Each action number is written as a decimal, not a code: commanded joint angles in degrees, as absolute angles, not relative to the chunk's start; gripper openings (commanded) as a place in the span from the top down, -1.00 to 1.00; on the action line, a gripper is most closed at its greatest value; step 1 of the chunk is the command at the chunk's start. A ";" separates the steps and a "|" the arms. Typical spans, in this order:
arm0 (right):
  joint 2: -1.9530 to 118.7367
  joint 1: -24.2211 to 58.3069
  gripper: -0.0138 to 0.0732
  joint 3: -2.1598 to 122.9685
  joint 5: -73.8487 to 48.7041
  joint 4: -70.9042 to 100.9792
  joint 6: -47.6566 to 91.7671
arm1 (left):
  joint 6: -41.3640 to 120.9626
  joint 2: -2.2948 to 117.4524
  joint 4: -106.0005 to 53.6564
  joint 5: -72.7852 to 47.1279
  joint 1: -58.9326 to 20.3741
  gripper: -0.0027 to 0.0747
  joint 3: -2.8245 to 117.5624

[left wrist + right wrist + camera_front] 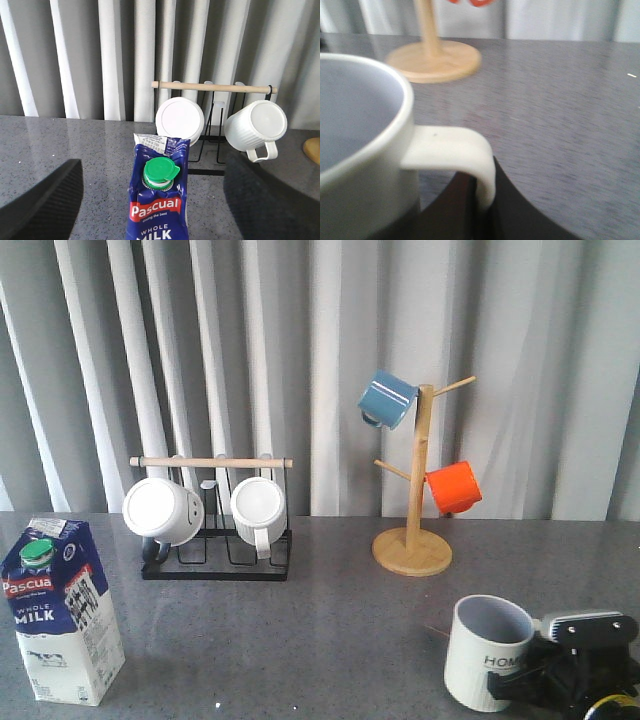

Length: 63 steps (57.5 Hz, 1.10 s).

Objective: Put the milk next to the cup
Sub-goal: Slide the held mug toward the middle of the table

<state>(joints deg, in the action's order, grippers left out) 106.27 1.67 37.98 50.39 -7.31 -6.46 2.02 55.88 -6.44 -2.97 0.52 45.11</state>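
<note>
Blue "Pascual WHOLE MILK" carton (pixel 62 610) ahead of spread left hand (pixel 150 210), "HOME" cup (pixel 487 652) handle beside shut right hand (pixel 565 675)

Upright milk carton (pixel 62 610) front-left, well apart from upright HOME cup (pixel 487 651) front-right

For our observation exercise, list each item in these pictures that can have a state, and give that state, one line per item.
milk: upright, green cap on, far left of the table.
cup: upright, empty, handle at the right gripper.
left gripper: open, fingers short of the milk, not touching.
right gripper: shut.
two white mugs: lying sideways on the black rack.
blue mug: hung on the wooden tree.
orange mug: hung on the tree.
</note>
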 commanded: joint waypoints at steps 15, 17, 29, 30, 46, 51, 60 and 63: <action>105.56 18.14 0.66 44.76 52.27 11.49 -2.32 | 1.86 55.35 -6.87 1.34 0.44 -0.50 47.11; 106.01 19.38 0.66 45.66 51.61 14.49 0.00 | 1.86 55.35 -6.87 1.34 0.44 -0.50 47.11; 109.37 27.94 0.66 51.08 50.83 29.13 10.22 | 1.86 55.35 -6.87 1.34 0.44 -0.50 47.11; 109.49 28.14 0.66 51.49 50.90 29.95 10.77 | 1.86 55.35 -6.87 1.34 0.44 -0.50 47.11; 112.72 33.11 0.65 55.39 50.72 36.95 18.18 | 1.86 55.35 -6.87 1.34 0.44 -0.50 47.11; 112.72 33.43 0.64 55.41 50.72 37.87 20.88 | 1.86 55.35 -6.87 1.34 0.44 -0.50 47.11; 112.64 33.50 0.53 55.08 50.66 38.83 23.87 | 1.86 55.35 -6.87 1.34 0.44 -0.50 47.11; 112.57 33.50 0.46 54.88 50.37 38.83 23.88 | 1.86 55.35 -6.87 1.34 0.44 -0.50 47.11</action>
<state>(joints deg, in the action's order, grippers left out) 115.43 33.49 53.96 46.93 39.52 22.52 2.02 55.88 -6.44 -2.97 0.52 45.11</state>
